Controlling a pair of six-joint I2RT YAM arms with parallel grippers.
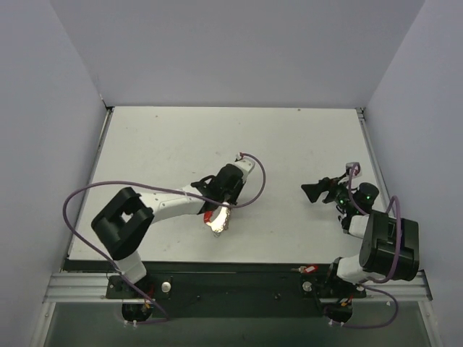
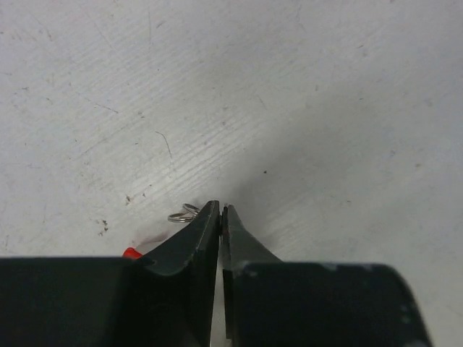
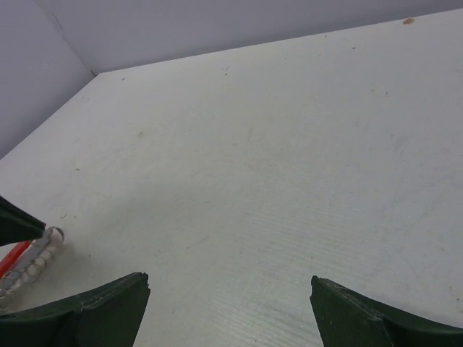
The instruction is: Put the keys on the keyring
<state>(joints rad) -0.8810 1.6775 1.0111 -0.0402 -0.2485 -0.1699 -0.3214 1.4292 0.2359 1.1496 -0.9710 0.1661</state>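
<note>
The keys (image 1: 220, 224) lie as a small silver bunch on the white table, just under the tip of my left gripper (image 1: 217, 212). The red keyring (image 1: 208, 215) shows beside them. In the left wrist view the left gripper (image 2: 221, 210) has its jaws pressed together with only a hairline gap. Two small silver key loops (image 2: 184, 213) poke out beside the left finger, and a red bit of the keyring (image 2: 130, 252) peeks past its base. My right gripper (image 1: 315, 191) hovers open well to the right, empty. Its wrist view catches the keys (image 3: 35, 263) and keyring (image 3: 13, 259) at far left.
The white table (image 1: 231, 137) is walled by grey panels at the back and both sides. A purple cable (image 1: 255, 173) loops off the left wrist above the table. A black rail runs along the near edge with both arm bases.
</note>
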